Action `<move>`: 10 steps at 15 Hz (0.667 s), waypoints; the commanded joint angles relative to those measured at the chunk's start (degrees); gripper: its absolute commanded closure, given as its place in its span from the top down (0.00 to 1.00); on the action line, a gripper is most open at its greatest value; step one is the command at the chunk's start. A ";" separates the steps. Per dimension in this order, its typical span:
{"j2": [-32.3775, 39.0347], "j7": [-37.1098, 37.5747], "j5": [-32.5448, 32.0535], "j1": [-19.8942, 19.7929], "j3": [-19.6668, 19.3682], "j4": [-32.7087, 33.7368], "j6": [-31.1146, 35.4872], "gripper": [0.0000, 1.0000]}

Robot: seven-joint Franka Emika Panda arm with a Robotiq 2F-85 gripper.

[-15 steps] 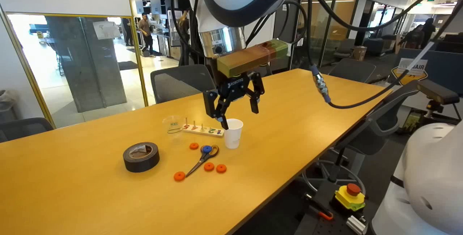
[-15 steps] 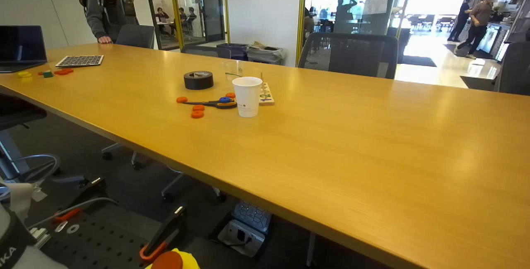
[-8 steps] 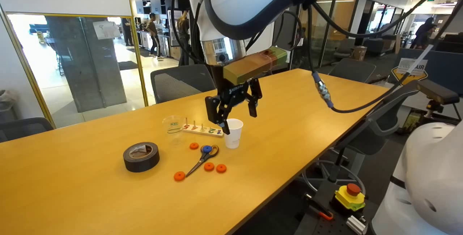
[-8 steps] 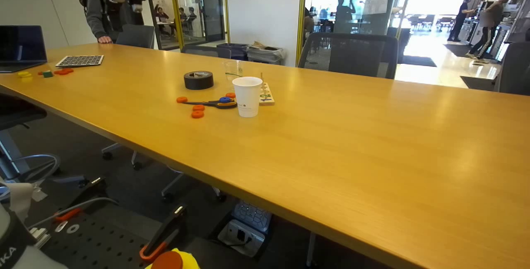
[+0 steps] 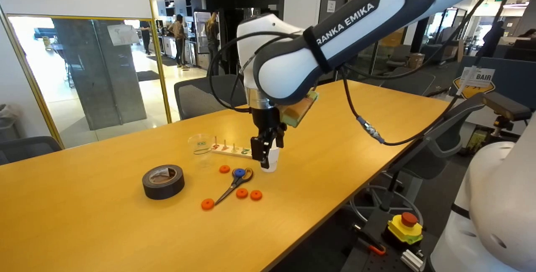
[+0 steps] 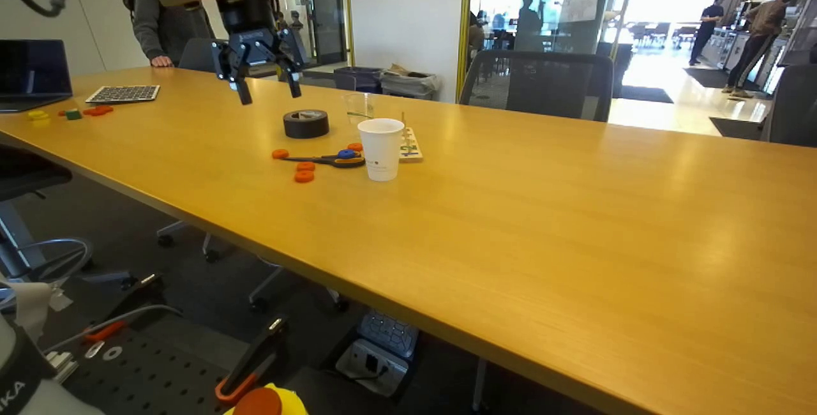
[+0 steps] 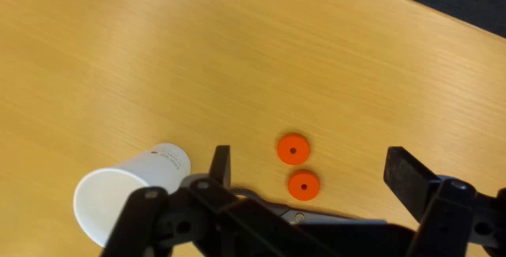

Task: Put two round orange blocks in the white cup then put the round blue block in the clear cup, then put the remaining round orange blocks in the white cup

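– Swinging into an exterior view comes the gripper (image 6: 270, 97), only partly in view there a moment ago, spread wide and holding nothing!
– So what's the target?
– My call: one round orange block (image 7: 293, 149), lying just beside its orange neighbour (image 7: 303, 185) on the tabletop (image 7: 237, 71), both framed between the fingers (image 7: 409, 182) in the wrist view.
– Which to take?
– That first one, farther from the scissors (image 6: 327, 160). Centre over it, go low because it's flat, and close gently so the neighbour isn't nudged.
– And the white cup (image 6: 382, 150)?
– Upright, showing beside one finger from the wrist; clip it coming down and it could tip. Carry the block over its rim before letting go.
– Round blue block (image 6: 346, 154)?
– At the scissors' handle, a later job; the clear cup (image 5: 201, 144) stands near the pegged board (image 5: 229, 150).
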 commanded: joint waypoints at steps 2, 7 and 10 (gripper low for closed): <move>5.04 -13.83 0.88 1.11 -3.83 -1.85 13.64 1.00; 11.56 -25.56 6.55 1.06 -4.96 -0.90 20.52 1.00; 15.17 -33.11 11.56 0.55 -4.69 0.08 22.50 1.00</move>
